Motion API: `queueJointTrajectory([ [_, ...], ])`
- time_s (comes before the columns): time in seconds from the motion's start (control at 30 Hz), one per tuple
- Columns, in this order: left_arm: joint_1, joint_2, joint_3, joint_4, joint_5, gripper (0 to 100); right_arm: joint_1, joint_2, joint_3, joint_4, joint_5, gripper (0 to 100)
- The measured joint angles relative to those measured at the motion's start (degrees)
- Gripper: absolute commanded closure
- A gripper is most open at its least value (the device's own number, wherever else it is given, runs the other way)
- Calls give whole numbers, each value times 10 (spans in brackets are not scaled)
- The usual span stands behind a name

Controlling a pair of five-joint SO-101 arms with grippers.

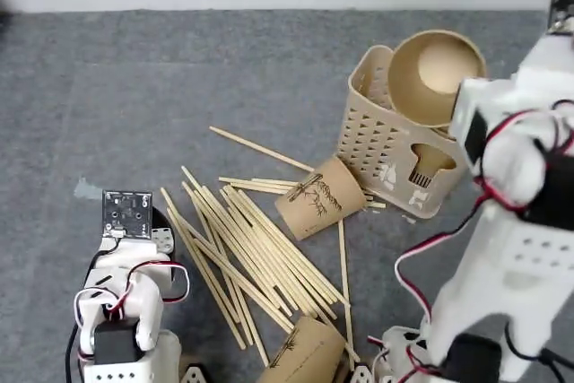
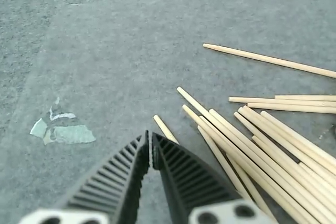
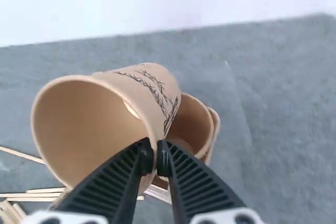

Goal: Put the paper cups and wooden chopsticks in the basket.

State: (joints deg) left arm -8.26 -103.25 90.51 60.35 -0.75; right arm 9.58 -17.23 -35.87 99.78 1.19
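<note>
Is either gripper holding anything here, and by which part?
The right gripper pinches a paper cup by its wall at the rim, one finger inside and one outside. The left gripper is shut on nothing.

basket (image 1: 395,145) at right, top cup (image 1: 435,73) over its mouth, mid cup (image 1: 318,196) just L of basket — touching chopsticks (image 1: 251,257) at ctr, near cup (image 1: 305,352) at front edge

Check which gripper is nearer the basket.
Right. The right gripper pinches a paper cup by its rim over the basket. The left gripper sits shut beside the chopsticks, well away from it.
</note>
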Motion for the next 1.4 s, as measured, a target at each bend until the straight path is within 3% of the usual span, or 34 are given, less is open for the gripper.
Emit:
queueJointTrajectory([
  [0.43,0,0,0,0,0,987,55,68,0,8,0,987],
  [0.7,0,0,0,0,0,987,45,84,-3,8,-40,790],
  [1.4,0,0,0,0,0,987,23,146,-3,-159,-61,790],
])
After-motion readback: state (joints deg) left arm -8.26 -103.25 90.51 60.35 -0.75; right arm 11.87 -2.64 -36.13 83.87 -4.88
